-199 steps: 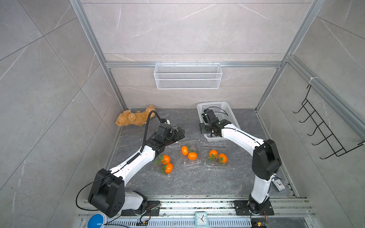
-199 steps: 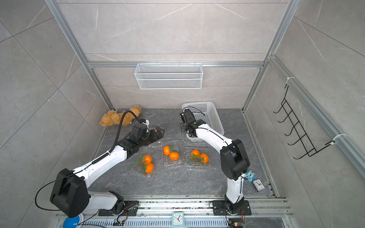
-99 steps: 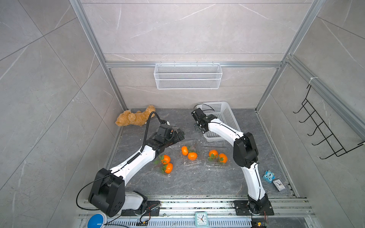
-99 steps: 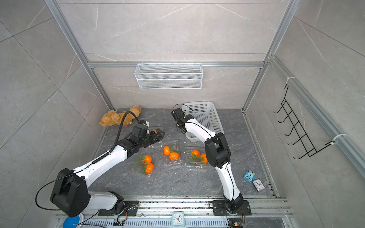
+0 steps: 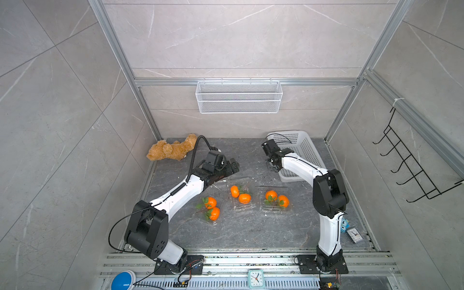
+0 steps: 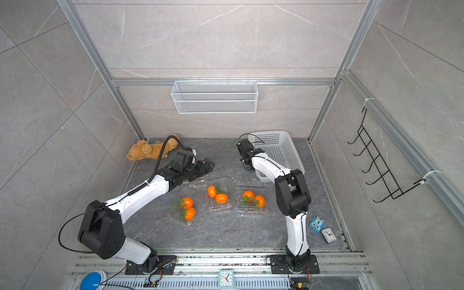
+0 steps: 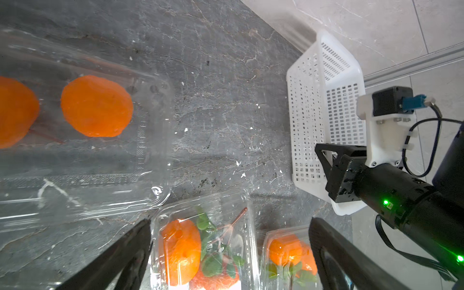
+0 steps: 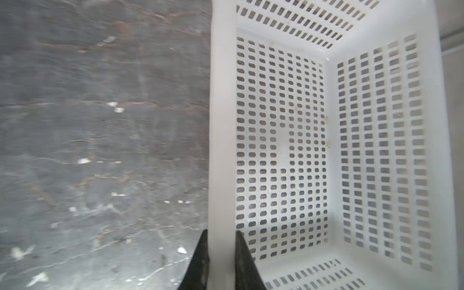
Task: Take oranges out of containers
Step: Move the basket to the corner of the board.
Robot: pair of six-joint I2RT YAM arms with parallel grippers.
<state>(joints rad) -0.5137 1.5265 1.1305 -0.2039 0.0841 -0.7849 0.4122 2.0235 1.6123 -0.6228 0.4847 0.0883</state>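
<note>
Oranges (image 5: 244, 198) all sit in clear boxes (image 5: 275, 209) mid tabletop (image 5: 251, 233); both top views show three boxes, left wrist cam shows a fourth under the left arm (image 5: 180, 193); left gripper (image 7: 231, 223) gapes wide, right wrist cam shows right gripper (image 8: 221, 232) pinching basket (image 8: 222, 125) rim, far right corner

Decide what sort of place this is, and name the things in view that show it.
Likely a robot test cell, not a home: two robot arms bolted to a metal rail, tile walls in an aluminium frame, and staged props: oranges in clear containers and a teddy bear.
</note>
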